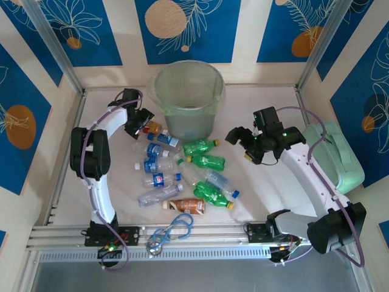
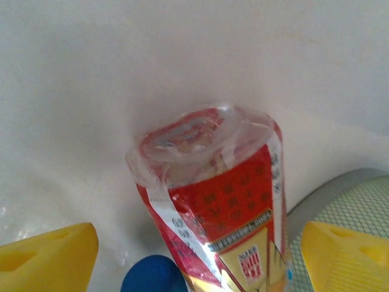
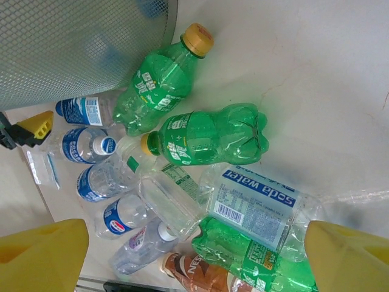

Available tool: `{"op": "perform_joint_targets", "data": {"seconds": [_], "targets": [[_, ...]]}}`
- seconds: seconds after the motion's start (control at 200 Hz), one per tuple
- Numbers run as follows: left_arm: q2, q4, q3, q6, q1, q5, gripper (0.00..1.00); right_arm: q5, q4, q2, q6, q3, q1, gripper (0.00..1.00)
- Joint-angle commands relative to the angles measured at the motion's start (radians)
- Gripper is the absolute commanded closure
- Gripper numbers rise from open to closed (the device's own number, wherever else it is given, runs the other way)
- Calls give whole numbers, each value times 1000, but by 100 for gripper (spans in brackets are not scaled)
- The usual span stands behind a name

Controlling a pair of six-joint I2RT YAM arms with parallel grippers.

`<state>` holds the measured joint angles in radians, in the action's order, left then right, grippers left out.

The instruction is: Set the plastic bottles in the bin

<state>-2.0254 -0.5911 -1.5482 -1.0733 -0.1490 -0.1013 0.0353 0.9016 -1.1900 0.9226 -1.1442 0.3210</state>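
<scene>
The bin stands at 12 o'clock on the surface, with the plastic bottles heaped at its 6 o'clock. The left gripper, spread wide, straddles the red-labelled bottle at the bin's 8 o'clock, fingers clear of its sides. The right gripper hovers wide open and empty at the heap's 3 o'clock.
</scene>
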Motion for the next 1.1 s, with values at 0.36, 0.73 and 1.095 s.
{"op": "perform_joint_targets", "data": {"seconds": [0.36, 0.73, 1.095], "targets": [[-134, -55, -142, -18, -6, 52, 20, 80, -29, -23, -34, 18, 4, 9], [-128, -40, -134, -7, -5, 44, 36, 99, -32, -19, -47, -7, 6, 13], [37, -18, -88, 60, 3, 92, 42, 77, -62, 25, -86, -110, 88, 14]]}}
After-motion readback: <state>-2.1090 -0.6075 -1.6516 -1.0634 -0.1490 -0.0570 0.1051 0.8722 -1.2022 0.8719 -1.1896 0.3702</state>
